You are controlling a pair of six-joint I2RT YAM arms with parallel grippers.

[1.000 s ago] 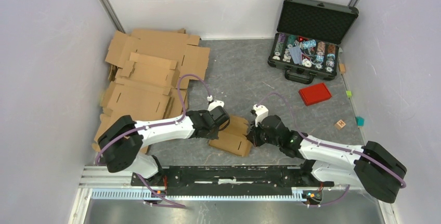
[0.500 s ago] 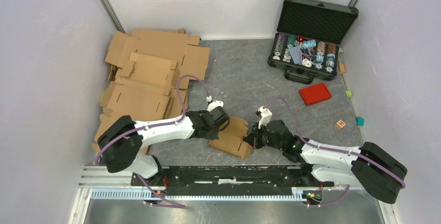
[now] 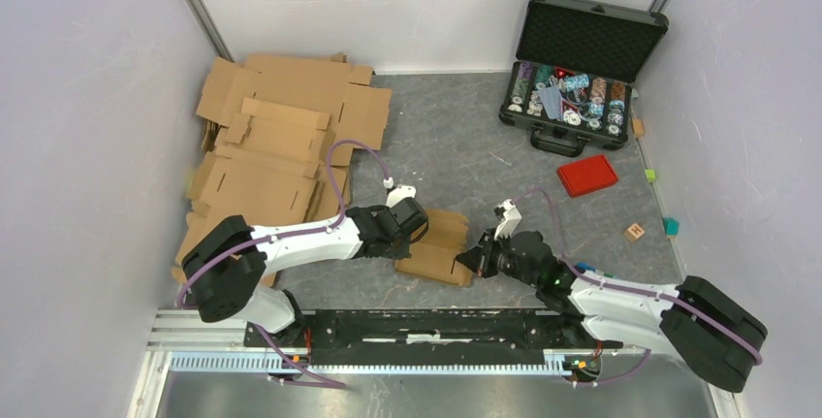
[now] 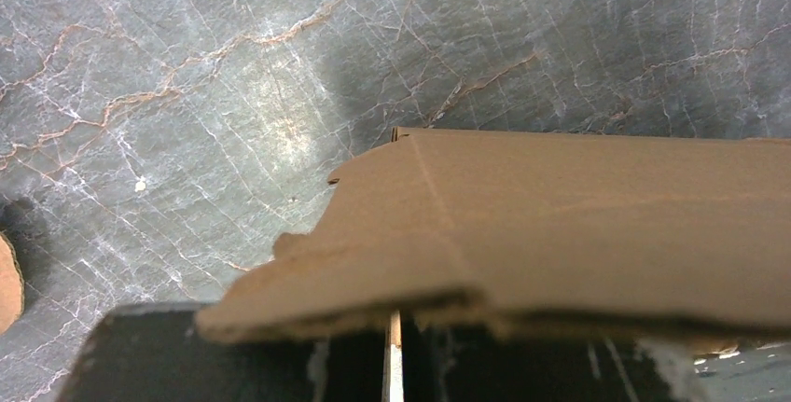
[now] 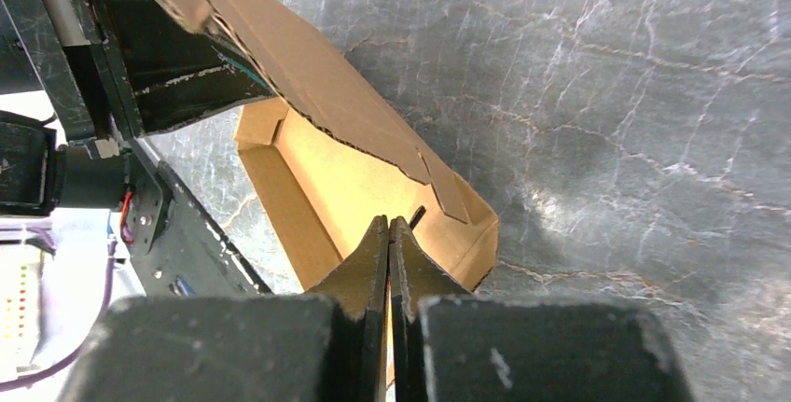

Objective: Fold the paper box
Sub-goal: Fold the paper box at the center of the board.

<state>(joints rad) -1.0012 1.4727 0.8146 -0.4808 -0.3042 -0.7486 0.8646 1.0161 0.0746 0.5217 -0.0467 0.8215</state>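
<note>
The paper box [image 3: 438,246] lies partly folded on the grey table between the two arms. My left gripper [image 3: 408,228] is shut on the box's left flap. In the left wrist view that brown flap [image 4: 578,225] stretches across the frame, and its edge is pinched in my left gripper [image 4: 395,327]. My right gripper [image 3: 477,262] is shut with nothing in it, at the box's right end. In the right wrist view my right gripper [image 5: 389,227] points into the open inside of the box [image 5: 336,187], under the raised flap [image 5: 308,76].
A pile of large cardboard sheets [image 3: 281,137] fills the left side. At the back right stands an open black case [image 3: 577,79], with a red lid [image 3: 587,175] in front of it. A wooden cube [image 3: 635,232] and a teal block [image 3: 671,226] lie at the right. The mounting rail [image 3: 407,326] runs along the near edge.
My right arm has swung its wrist to the right and toward the near edge, its shut tip staying at the box's right end. The left gripper has kept its hold, hardly moving.
</note>
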